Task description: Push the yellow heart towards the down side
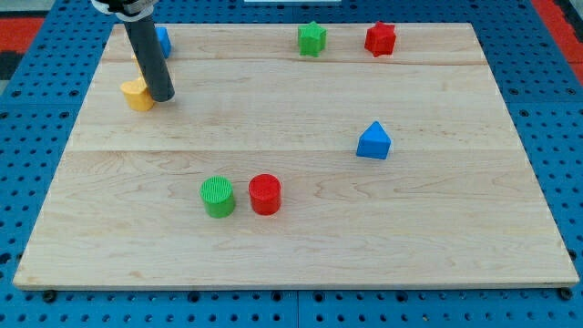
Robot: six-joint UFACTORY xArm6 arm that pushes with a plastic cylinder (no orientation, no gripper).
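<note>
The yellow heart (pixel 137 94) lies near the wooden board's (pixel 301 246) upper left. My tip (pixel 161 97) stands right beside it, touching its right side, and the rod hides part of the heart. A blue block (pixel 163 40) sits just above, partly hidden behind the rod; its shape cannot be made out.
A green star (pixel 311 39) and a red star (pixel 380 39) sit at the view's top. A blue triangular block (pixel 373 141) lies right of centre. A green cylinder (pixel 218 197) and a red cylinder (pixel 265 194) stand side by side at lower centre.
</note>
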